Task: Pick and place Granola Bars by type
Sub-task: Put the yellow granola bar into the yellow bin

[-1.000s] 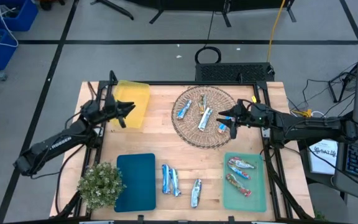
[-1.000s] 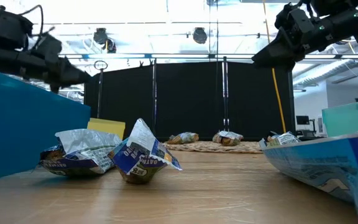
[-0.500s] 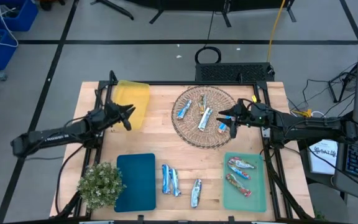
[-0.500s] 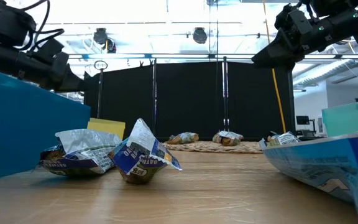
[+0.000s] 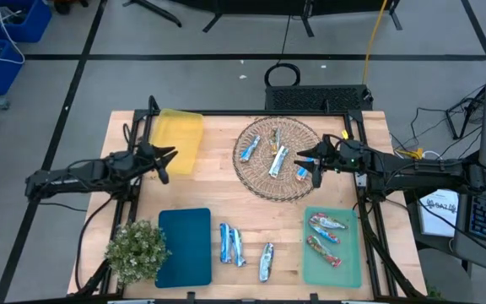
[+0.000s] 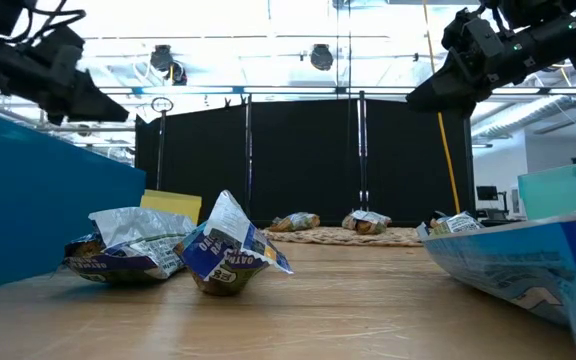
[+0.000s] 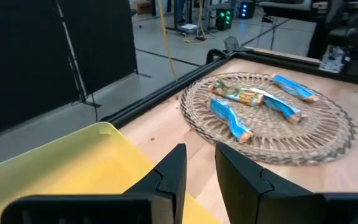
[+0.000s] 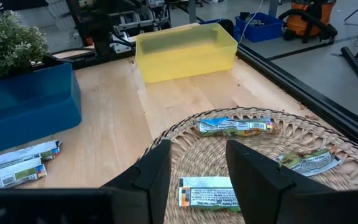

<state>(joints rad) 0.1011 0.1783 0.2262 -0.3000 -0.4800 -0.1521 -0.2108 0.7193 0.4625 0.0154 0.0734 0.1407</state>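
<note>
Granola bars: four are found on the round wicker basket (image 5: pixel 251 173) at the middle rear of the wooden table (image 5: pixel 218 194): a blue bar (image 5: pixel 250 149), a brownish bar (image 5: pixel 275 140), a white-and-blue bar (image 5: pixel 278 160) and a small bar with red (image 5: pixel 301 174). Two red-marked bars (image 5: pixel 328 223) and (image 5: pixel 322 251) are laid in the green tray (image 5: pixel 351 270) at the front right. Two blue-and-silver bars (image 5: pixel 231 244) and a third (image 5: pixel 266 261) are placed on bare wood between the teal tray (image 5: pixel 186 253) and the green tray.

Left gripper (image 5: pixel 164 162): held over the edge of the yellow tray (image 5: pixel 184 127); fingers (image 7: pixel 176 168) set slightly apart, nothing between them.

Right gripper (image 5: pixel 309 160): poised above the right side of the basket; fingers (image 8: pixel 157 168) apart, nothing held.

Potted plant (image 5: pixel 135 250): stood at the front left corner, beside the teal tray.
</note>
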